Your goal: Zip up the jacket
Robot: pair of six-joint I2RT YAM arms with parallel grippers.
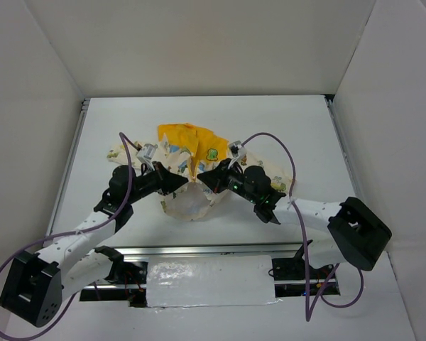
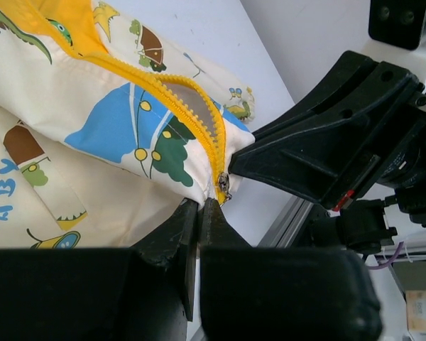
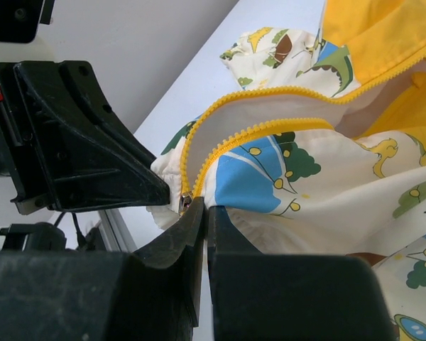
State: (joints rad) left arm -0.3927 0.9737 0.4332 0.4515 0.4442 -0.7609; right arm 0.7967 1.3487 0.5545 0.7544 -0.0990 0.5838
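The jacket (image 1: 192, 204) lies mid-table, its yellow hood (image 1: 185, 136) at the far end and its bottom hem towards me. The yellow zipper (image 2: 188, 99) is open, with the metal slider (image 2: 224, 185) at the bottom end. My left gripper (image 2: 200, 204) is shut on the jacket's hem just left of the slider. My right gripper (image 3: 206, 207) is shut on the hem on the other side, right beside the slider (image 3: 186, 202). In the top view the left gripper (image 1: 185, 186) and right gripper (image 1: 201, 178) meet tip to tip over the hem.
White walls enclose the white table (image 1: 284, 128) on three sides. A metal rail (image 1: 213, 250) with a taped white panel runs along the near edge. Purple cables (image 1: 273, 138) loop above both arms. The jacket's sleeves spread left (image 1: 119, 151) and right (image 1: 278, 177).
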